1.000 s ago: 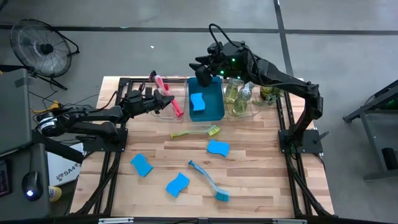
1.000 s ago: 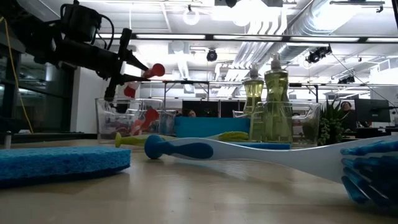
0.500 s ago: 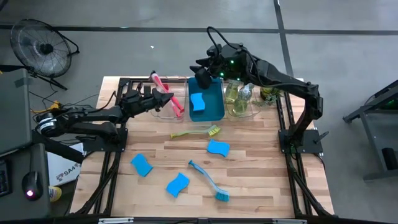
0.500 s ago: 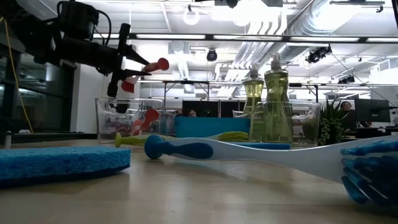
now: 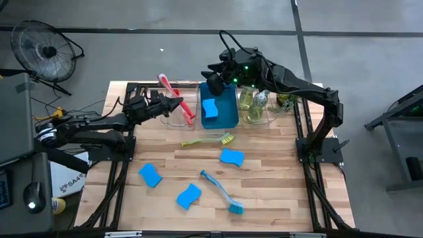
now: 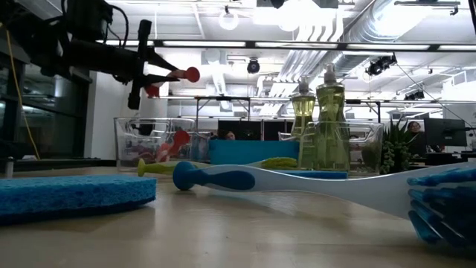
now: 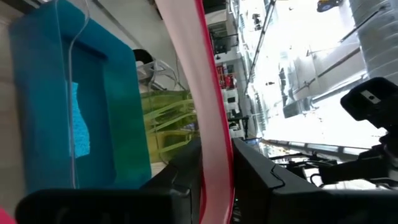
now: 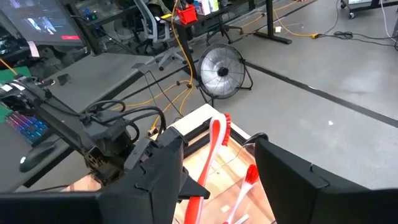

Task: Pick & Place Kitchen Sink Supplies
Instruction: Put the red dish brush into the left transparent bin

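My left gripper (image 5: 174,104) is shut on a pink-red dish brush (image 5: 165,84), which it holds above the clear tray (image 5: 177,114) at the far left. Another pink brush (image 8: 247,176) lies in that tray. My right gripper (image 5: 215,78) stands open, with nothing between its fingers, above the far end of the blue bin (image 5: 225,118); a blue sponge (image 5: 210,108) lies in that bin. On the table lie a yellow-green brush (image 5: 208,140), a teal brush (image 5: 221,190) and three blue sponges (image 5: 231,157), (image 5: 150,175), (image 5: 188,196). My left gripper pinches the brush's pink handle (image 7: 210,134) between its two fingers (image 7: 184,169), which lie across the handle. It comes level from the table's left, rolled onto its side. The brush is lifted clear above the tray, about level, its rounded end (image 6: 192,74) sticking out past the fingers.
A second clear tray (image 5: 264,116) with pump bottles of yellowish liquid (image 5: 247,99) stands right of the blue bin. A small plant (image 5: 285,99) sits at the far right. A fan (image 5: 41,49) stands off the table's far left corner.
My left gripper has risen a little above the clear tray with the pink brush and has tipped toward level. The brush has come up with it and now lies nearly level.
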